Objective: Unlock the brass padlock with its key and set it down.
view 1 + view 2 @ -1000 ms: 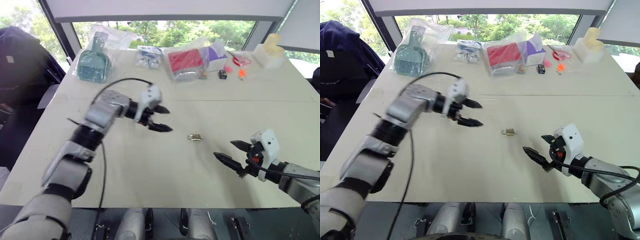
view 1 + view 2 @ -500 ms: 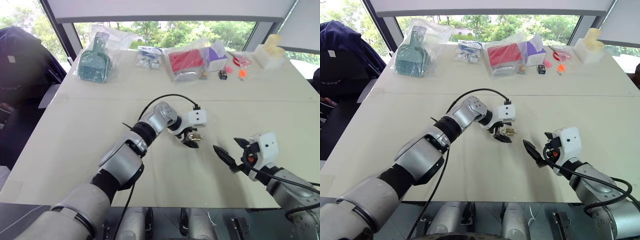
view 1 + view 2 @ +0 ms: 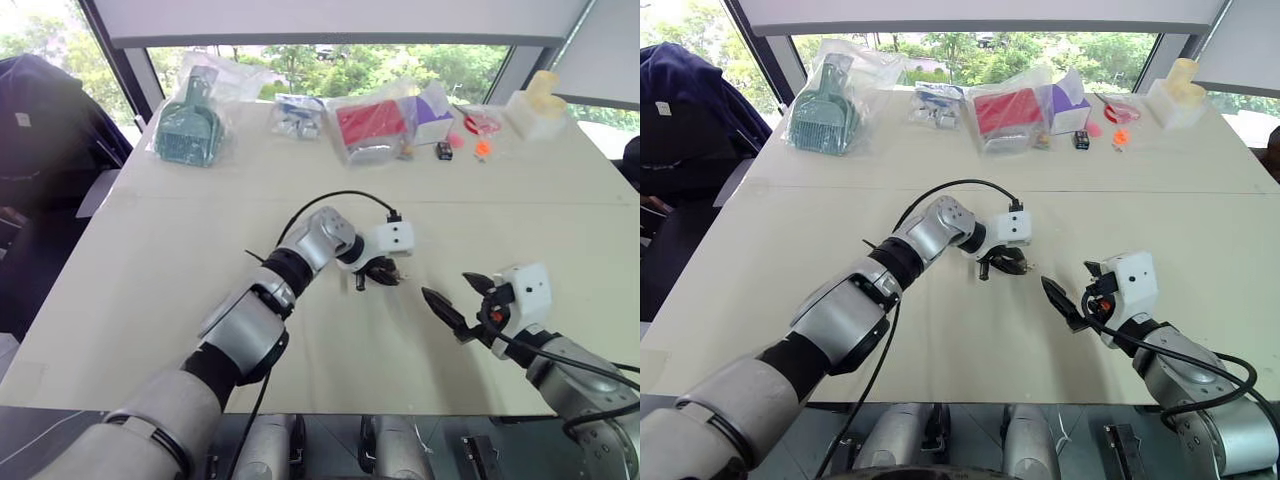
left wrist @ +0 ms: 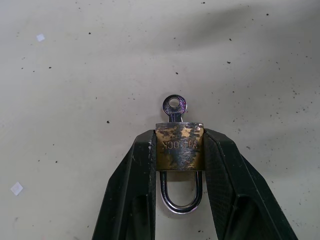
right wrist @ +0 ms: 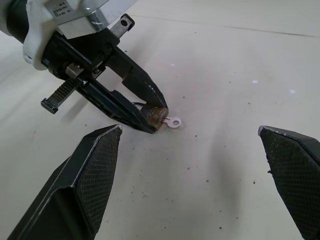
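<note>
We are at the grasping step. Our left gripper [image 4: 179, 150] is clamped on the brass padlock [image 4: 179, 147], its two black fingers pressing the lock body's two narrow sides. The padlock sits low on the pale table [image 3: 180, 260], near the middle in front of us; whether it touches the surface we cannot tell.

The lock's long axis runs in line with the left fingers. Its silvery shackle [image 4: 181, 192] points back toward the wrist, and the key [image 4: 173, 106], already seated in the body, points outward past the fingertips, its round bow free.

Our right gripper [image 3: 458, 301] waits close by, jaws spread wide and holding nothing, facing the key.

Next, we judge, the right fingers must close on that small key bow and turn it while the left holds the body steady.
</note>
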